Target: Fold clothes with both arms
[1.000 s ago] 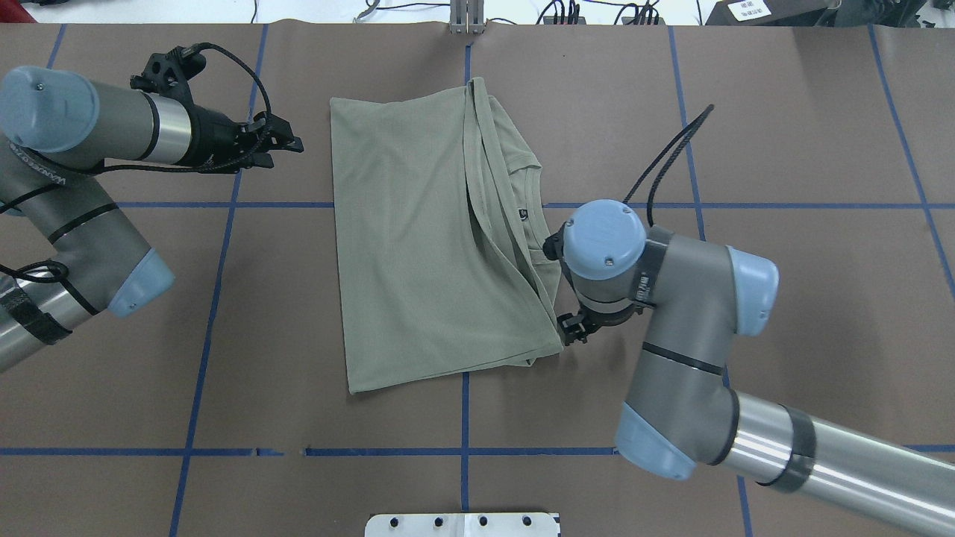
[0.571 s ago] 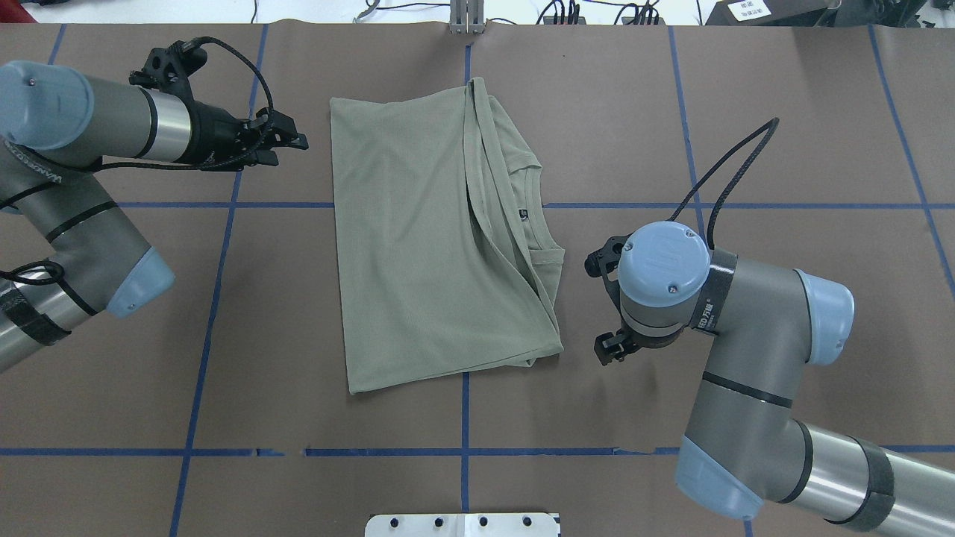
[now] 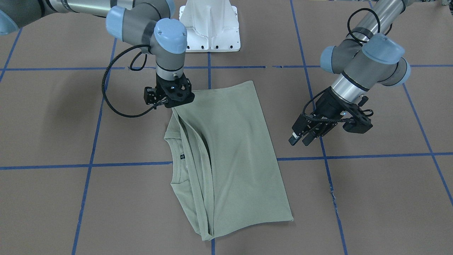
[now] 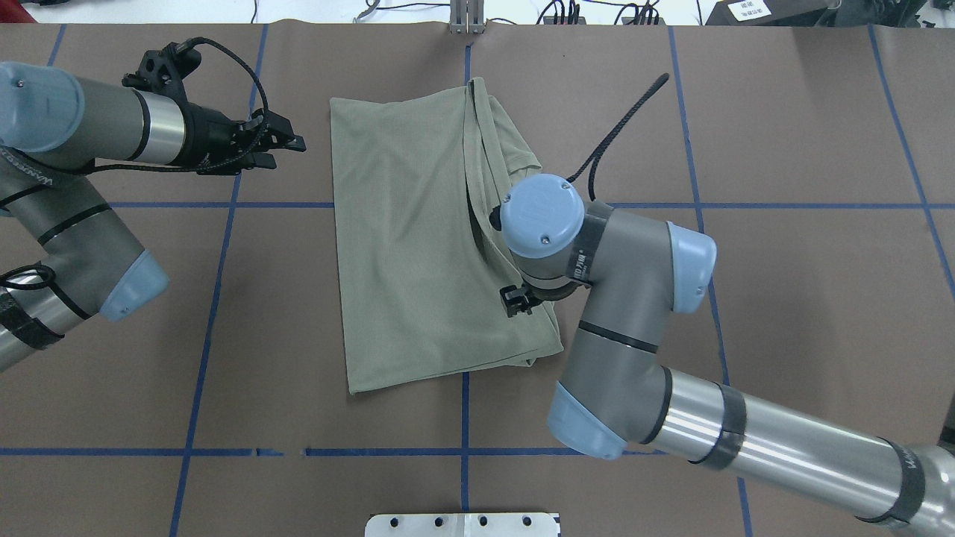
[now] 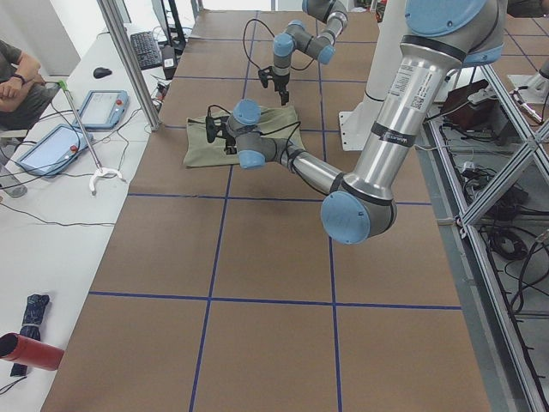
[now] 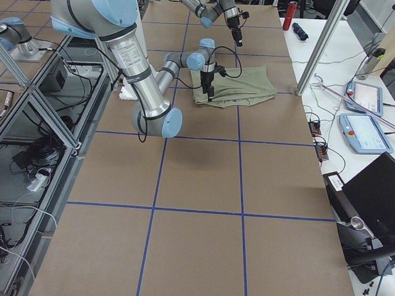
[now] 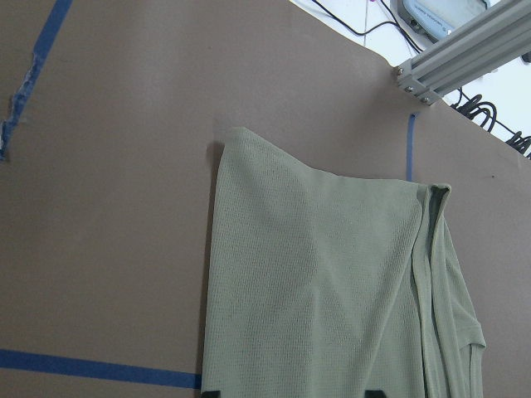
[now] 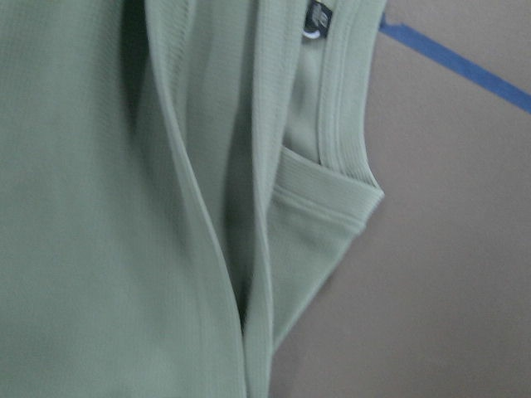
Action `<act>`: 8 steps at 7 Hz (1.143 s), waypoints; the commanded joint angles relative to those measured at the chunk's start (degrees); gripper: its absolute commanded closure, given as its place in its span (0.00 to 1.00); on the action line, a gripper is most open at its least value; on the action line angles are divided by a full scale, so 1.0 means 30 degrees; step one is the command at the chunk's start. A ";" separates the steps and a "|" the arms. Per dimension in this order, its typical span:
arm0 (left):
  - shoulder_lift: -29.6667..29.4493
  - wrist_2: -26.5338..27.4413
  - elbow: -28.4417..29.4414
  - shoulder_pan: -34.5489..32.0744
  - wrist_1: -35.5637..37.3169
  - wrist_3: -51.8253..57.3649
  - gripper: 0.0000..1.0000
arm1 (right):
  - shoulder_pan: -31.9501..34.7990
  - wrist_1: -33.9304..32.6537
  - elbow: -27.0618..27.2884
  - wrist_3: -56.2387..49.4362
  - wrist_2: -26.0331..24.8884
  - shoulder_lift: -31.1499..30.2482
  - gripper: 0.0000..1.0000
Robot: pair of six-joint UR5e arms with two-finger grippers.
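Note:
The sage-green shirt (image 4: 418, 239) lies folded flat at the table's middle, with layered edges and the collar along its right side. It also shows in the front view (image 3: 237, 152) and the left wrist view (image 7: 332, 282). My right gripper (image 4: 516, 302) points down over the shirt's near right part (image 3: 173, 97). It is open. The right wrist view shows the collar with its dark label (image 8: 319, 18) close below. My left gripper (image 4: 287, 149) hovers open and empty left of the shirt's far left corner (image 3: 300, 139).
The white pedestal base (image 3: 210, 24) stands at the near table edge. An aluminium post (image 4: 467, 19) stands at the far edge, behind the shirt. Blue tape lines (image 4: 224, 204) cross the brown table. Tablets (image 6: 361, 129) and cables lie beyond the far edge.
My right arm swung out to the right of the shirt, then came back left, and its gripper is now over the shirt's right part. The left arm has barely moved.

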 commanded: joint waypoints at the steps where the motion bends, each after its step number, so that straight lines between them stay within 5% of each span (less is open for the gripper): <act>1: 0.0121 -0.0106 -0.0130 -0.0001 -0.0001 -0.0010 0.34 | 0.0525 0.2233 -0.2981 0.0469 -0.0135 0.1371 0.00; 6: 0.0502 -0.0135 -0.0423 0.0028 -0.0001 -0.0010 0.34 | 0.1694 0.4173 -0.6068 0.0064 0.0126 0.2316 0.00; 7: 0.0502 -0.0135 -0.0423 0.0028 -0.0001 -0.0010 0.34 | 0.2774 0.4202 -0.5314 -0.1158 0.0940 0.1037 0.00; 8: 0.0502 -0.0135 -0.0423 0.0028 -0.0001 -0.0010 0.34 | 0.3481 0.4087 -0.2493 -0.2968 0.1094 -0.1644 0.00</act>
